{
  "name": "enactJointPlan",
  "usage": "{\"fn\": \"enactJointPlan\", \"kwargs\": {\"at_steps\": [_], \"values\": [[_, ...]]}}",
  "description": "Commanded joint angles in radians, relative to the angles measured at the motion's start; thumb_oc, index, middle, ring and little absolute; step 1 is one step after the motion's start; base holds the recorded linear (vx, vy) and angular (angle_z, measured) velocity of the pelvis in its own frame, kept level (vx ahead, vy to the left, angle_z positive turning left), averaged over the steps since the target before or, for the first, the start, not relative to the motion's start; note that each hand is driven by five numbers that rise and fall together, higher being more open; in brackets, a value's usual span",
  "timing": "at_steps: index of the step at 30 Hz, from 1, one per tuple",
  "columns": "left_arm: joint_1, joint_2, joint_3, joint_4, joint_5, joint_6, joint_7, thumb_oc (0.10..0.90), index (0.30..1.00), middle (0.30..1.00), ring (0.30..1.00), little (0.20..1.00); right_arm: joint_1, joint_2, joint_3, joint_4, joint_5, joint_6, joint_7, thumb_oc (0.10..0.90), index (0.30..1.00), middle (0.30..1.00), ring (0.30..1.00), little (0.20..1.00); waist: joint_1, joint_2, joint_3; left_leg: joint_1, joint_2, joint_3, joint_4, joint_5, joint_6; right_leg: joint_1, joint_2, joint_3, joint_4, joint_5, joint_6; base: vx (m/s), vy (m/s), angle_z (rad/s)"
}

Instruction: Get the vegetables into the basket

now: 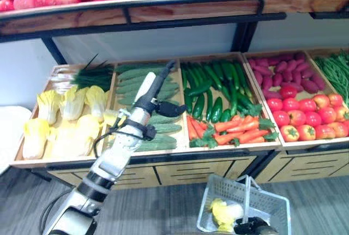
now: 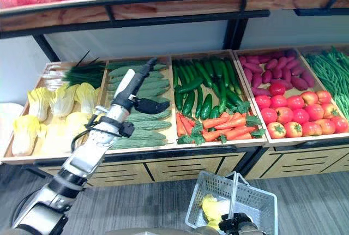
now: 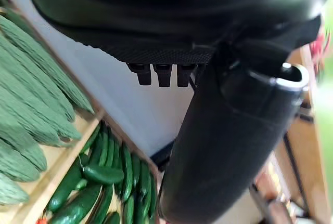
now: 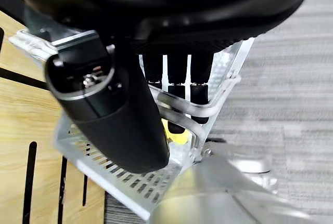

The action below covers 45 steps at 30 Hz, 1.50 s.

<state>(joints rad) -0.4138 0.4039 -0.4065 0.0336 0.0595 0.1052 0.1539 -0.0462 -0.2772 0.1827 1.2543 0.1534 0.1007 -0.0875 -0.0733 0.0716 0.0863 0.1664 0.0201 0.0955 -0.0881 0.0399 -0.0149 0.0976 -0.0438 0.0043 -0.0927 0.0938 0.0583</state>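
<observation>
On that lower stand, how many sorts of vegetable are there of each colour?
Green: 4 (spring onions, pale gourds, cucumbers, beans)
Yellowish: 1 (cabbages)
Orange: 1 (carrots)
Red: 1 (tomatoes)
Purple: 1 (tubers)
Total: 8 sorts

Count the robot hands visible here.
2: the left hand stretched open over the ridged green gourds; the right hand curled round the handle of the basket.
</observation>
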Motion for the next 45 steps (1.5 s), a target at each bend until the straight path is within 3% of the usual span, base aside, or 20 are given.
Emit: {"fn": "enactJointPlan", "kwargs": {"at_steps": [1, 8, 21, 22, 23, 24, 37, 45], "values": [[-0.142, 0.013, 0.012, -0.013, 0.066, -0.056, 0.060, 0.900, 1.000, 1.000, 1.000, 1.000, -0.040, -0.019, 0.044, 0.045, -0.038, 0.010, -0.001, 0.400, 0.300, 0.300, 0.300, 0.300, 0.006, -0.049, 0.012, -0.013, -0.024, -0.034, 0.001, -0.050, -0.024, 0.015, -0.004, -0.001, 0.005, -0.020, 0.027, -0.06, -0.094, -0.09], [-0.310, -0.095, -0.117, 0.337, 0.139, -0.014, 0.105, 0.900, 1.000, 1.000, 1.000, 1.000, -0.047, -0.043, 0.051, 0.042, -0.021, 0.004, -0.018, 0.400, 0.300, 0.300, 0.300, 0.300, -0.072, 0.024, 0.018, -0.031, -0.016, -0.001, 0.001, -0.036, -0.041, -0.006, -0.001, 0.015, 0.005, -0.029, 0.025, -0.01, -0.070, -0.03], [-0.485, -0.243, -0.233, 1.034, 0.241, 0.062, 0.120, 0.900, 1.000, 1.000, 1.000, 1.000, -0.050, -0.059, 0.104, 0.077, -0.016, -0.021, -0.037, 0.400, 0.300, 0.300, 0.300, 0.300, -0.169, 0.072, 0.023, -0.061, 0.005, 0.055, 0.001, -0.018, -0.064, -0.056, 0.015, 0.053, 0.005, -0.024, 0.017, 0.02, -0.058, -0.12], [-0.491, -0.245, -0.232, 1.059, 0.243, 0.066, 0.117, 0.647, 0.646, 0.646, 0.646, 0.646, -0.049, -0.059, 0.107, 0.077, -0.018, -0.023, -0.036, 0.400, 0.300, 0.300, 0.300, 0.300, -0.172, 0.074, 0.023, -0.060, 0.006, 0.058, 0.001, -0.018, -0.064, -0.056, 0.017, 0.056, 0.005, -0.024, 0.018, 0.03, -0.022, -0.09], [-0.491, -0.245, -0.232, 1.060, 0.243, 0.065, 0.117, 0.506, 0.448, 0.448, 0.448, 0.448, -0.050, -0.060, 0.107, 0.077, -0.018, -0.023, -0.036, 0.400, 0.300, 0.300, 0.300, 0.300, -0.171, 0.074, 0.024, -0.060, 0.006, 0.059, 0.001, -0.018, -0.064, -0.056, 0.017, 0.056, 0.005, -0.024, 0.018, 0.03, -0.014, -0.16], [-0.497, -0.248, -0.233, 1.073, 0.247, 0.070, 0.118, 0.400, 0.300, 0.300, 0.300, 0.300, -0.051, -0.059, 0.110, 0.076, -0.018, -0.024, -0.037, 0.400, 0.300, 0.300, 0.300, 0.300, -0.174, 0.075, 0.023, -0.059, 0.006, 0.060, 0.001, -0.018, -0.065, -0.056, 0.018, 0.059, 0.005, -0.023, 0.018, 0.02, -0.015, -0.19], [-0.465, -0.234, -0.224, 1.090, 0.276, 0.074, 0.124, 0.400, 0.300, 0.300, 0.300, 0.300, -0.014, -0.030, 0.129, 0.072, -0.024, -0.041, -0.030, 0.400, 0.300, 0.300, 0.300, 0.300, -0.168, 0.063, 0.024, -0.043, 0.005, 0.070, 0.001, -0.032, -0.060, -0.045, 0.023, 0.064, 0.005, -0.025, 0.017, 0.02, -0.008, -0.05], [-0.473, -0.201, -0.225, 0.993, 0.288, 0.063, 0.148, 0.400, 0.300, 0.300, 0.300, 0.300, 0.000, -0.021, 0.128, 0.078, -0.038, -0.041, -0.028, 0.400, 0.300, 0.300, 0.300, 0.300, -0.154, 0.052, 0.025, -0.039, 0.002, 0.070, 0.001, -0.038, -0.056, -0.040, 0.024, 0.063, 0.005, -0.026, 0.020, 0.00, 0.000, 0.00]]}}
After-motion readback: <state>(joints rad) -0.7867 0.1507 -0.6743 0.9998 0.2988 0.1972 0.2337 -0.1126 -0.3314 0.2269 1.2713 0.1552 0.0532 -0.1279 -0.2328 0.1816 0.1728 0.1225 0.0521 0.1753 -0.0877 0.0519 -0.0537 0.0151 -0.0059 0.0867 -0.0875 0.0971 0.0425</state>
